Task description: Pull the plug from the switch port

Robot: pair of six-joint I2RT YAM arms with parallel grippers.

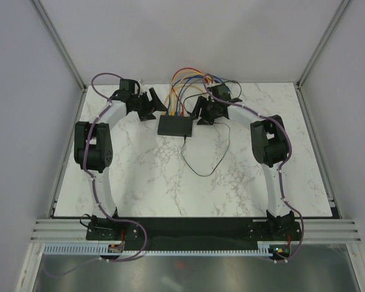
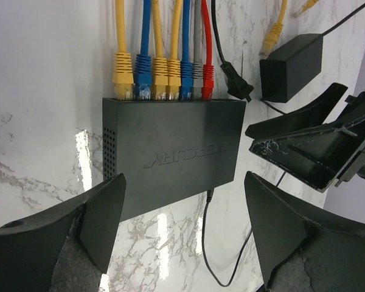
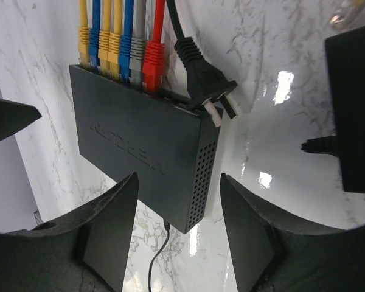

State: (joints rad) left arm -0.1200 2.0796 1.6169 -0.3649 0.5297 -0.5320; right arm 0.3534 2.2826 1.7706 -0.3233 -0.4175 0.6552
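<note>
White marble surface [image 1: 140, 176] carries flat black rectangular switch [image 1: 175, 125] far-centre, 7 coloured plugs [image 2: 161, 76] seated. Both left pincer [image 2: 184, 182] and right pincer [image 3: 179, 179] stand open, flanking it. Risk judged: latched plug drags unheld switch; crowded neighbours snag.

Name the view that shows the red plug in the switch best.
Right wrist: the red plug is large and near, seated in the switch. Left wrist shows it smaller, at the end of the row. Top external shows only thin cables.

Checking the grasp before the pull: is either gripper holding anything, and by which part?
Nothing is held: left gripper and right gripper both stand open by the switch.
</note>
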